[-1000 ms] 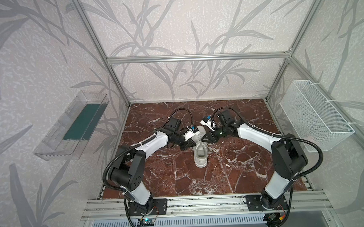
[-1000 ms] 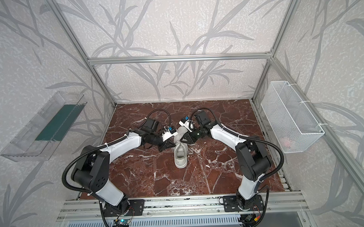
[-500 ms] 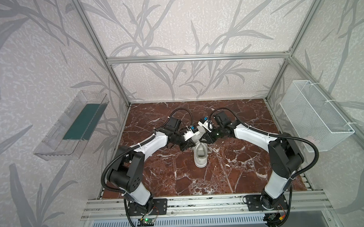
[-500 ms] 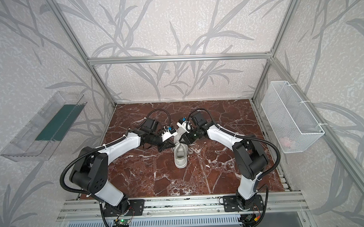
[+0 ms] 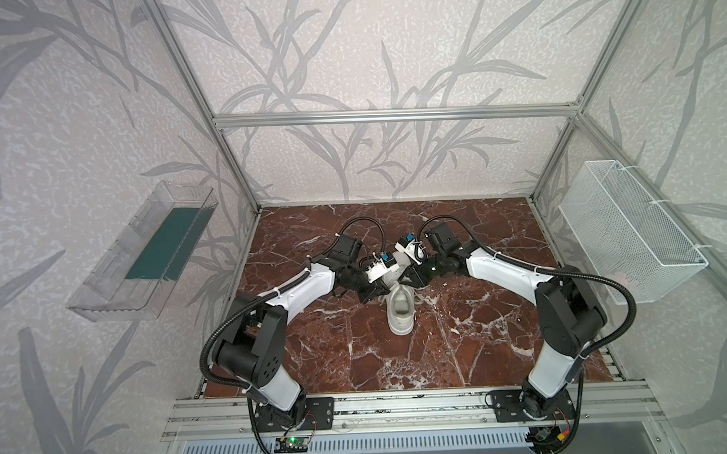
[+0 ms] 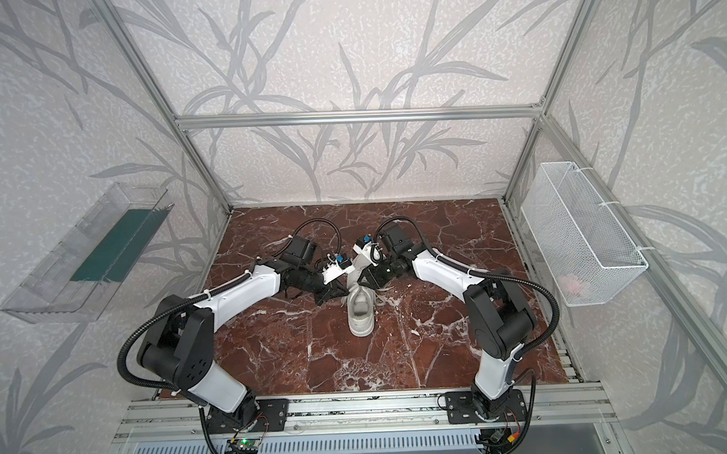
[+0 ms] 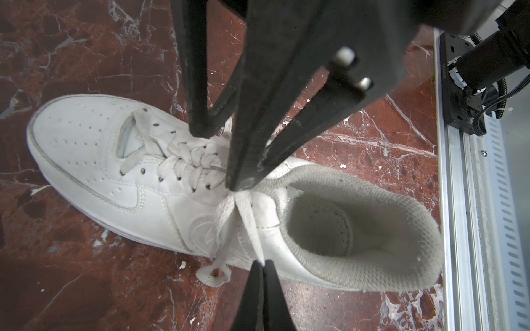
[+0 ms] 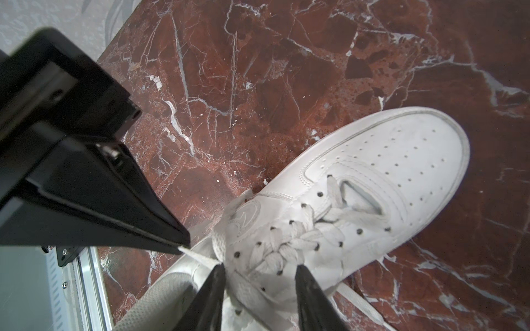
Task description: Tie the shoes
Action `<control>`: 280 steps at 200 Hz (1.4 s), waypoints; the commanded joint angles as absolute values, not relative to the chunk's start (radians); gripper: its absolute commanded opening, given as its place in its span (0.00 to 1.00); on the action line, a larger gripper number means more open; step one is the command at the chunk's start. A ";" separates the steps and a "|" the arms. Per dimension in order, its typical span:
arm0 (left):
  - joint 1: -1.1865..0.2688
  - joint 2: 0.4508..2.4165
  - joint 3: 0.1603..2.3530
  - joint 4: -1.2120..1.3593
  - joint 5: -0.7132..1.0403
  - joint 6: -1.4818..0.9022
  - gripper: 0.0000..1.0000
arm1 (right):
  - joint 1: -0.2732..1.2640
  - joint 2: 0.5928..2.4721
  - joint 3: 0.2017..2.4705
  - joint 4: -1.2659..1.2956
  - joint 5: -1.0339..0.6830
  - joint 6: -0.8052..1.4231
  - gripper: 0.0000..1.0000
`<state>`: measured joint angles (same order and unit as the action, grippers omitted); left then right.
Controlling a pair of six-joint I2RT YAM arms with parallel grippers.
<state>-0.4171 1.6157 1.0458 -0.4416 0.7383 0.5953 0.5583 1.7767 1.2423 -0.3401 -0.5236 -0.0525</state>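
Observation:
A white sneaker [image 5: 401,316] [image 6: 361,317] stands mid-table on red marble, its heel toward the front rail. My left gripper [image 7: 262,263] [image 5: 372,295] is shut on a flat lace [image 7: 246,217] beside the shoe's collar. The lace runs taut from its tip up to the top eyelets. My right gripper [image 8: 258,269] [image 5: 411,279] is open, its fingers [image 8: 213,286] astride the upper lacing [image 8: 282,246] and holding nothing. In the right wrist view the left gripper [image 8: 183,246] pinches the lace close by. A small lace loop [image 7: 213,276] lies on the marble.
A clear bin [image 5: 146,252] with a green floor hangs on the left wall. A white wire basket [image 5: 628,231] hangs on the right wall. An aluminium rail [image 5: 401,405] runs along the table's front edge. Another lace end [image 8: 358,301] trails on the marble beside the shoe.
My right gripper has come down a little over the shoe's lacing. The left arm and the shoe have stayed put.

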 commanded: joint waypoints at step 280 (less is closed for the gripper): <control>-0.364 1.437 0.958 -0.419 0.713 0.543 0.53 | 0.539 1.649 1.231 -0.366 -0.531 0.000 0.44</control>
